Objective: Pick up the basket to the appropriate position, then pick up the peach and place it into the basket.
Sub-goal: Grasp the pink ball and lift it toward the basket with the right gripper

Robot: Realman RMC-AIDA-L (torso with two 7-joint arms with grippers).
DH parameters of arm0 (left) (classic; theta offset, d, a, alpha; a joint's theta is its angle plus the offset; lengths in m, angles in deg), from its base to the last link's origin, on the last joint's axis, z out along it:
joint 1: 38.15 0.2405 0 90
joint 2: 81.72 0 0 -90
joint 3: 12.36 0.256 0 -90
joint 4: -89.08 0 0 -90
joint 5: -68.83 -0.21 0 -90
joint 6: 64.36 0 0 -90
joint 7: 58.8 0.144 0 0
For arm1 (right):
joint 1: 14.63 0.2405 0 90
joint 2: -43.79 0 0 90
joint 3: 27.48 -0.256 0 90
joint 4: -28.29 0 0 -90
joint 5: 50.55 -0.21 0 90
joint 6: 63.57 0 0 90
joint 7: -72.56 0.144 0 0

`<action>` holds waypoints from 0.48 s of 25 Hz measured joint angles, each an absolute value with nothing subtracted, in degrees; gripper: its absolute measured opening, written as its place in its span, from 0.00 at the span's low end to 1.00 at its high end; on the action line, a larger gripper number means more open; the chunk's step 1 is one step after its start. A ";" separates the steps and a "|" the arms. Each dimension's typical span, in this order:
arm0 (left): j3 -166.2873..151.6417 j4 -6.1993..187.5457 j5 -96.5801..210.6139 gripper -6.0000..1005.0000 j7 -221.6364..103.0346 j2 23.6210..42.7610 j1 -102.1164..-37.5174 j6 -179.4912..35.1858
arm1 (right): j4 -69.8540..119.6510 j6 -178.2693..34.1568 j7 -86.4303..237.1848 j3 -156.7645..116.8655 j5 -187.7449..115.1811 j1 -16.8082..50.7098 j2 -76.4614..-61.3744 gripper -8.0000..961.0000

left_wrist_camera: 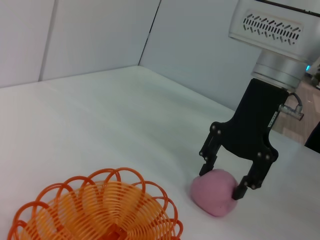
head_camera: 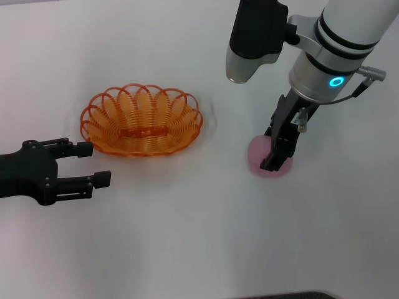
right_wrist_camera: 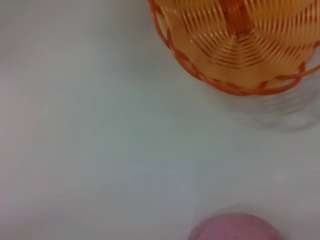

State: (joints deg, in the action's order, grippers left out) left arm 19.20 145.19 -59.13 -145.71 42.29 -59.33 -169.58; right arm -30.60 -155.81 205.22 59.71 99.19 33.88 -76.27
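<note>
The orange wire basket (head_camera: pixel 141 119) stands upright and empty on the white table, left of centre. The pink peach (head_camera: pixel 254 149) lies on the table to its right. My right gripper (head_camera: pixel 275 154) is down over the peach. In the left wrist view the right gripper (left_wrist_camera: pixel 221 181) is open and straddles the peach (left_wrist_camera: pixel 214 194), one fingertip at each upper side; the peach rests on the table. My left gripper (head_camera: pixel 100 164) is open and empty, just in front of the basket's left end, with the basket (left_wrist_camera: pixel 100 212) close below its camera. The right wrist view shows the basket (right_wrist_camera: pixel 240 45) and the peach (right_wrist_camera: pixel 235 227).
The white table (head_camera: pixel 187 237) is bare around both things. The right arm's thick forearm (head_camera: pixel 255 37) hangs over the table behind the peach. Pale wall panels (left_wrist_camera: pixel 100 35) stand beyond the table's far edge.
</note>
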 joint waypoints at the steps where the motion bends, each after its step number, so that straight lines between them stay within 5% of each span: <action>1: 19.20 145.19 -59.13 0.78 -145.84 42.29 -59.33 -169.59 | -30.74 -155.86 205.25 59.78 99.20 33.88 -76.27 0.71; 12: 19.20 145.15 -59.13 0.78 -146.17 42.29 -59.33 -169.66 | -30.63 -156.40 205.37 59.86 99.22 34.30 -76.16 0.43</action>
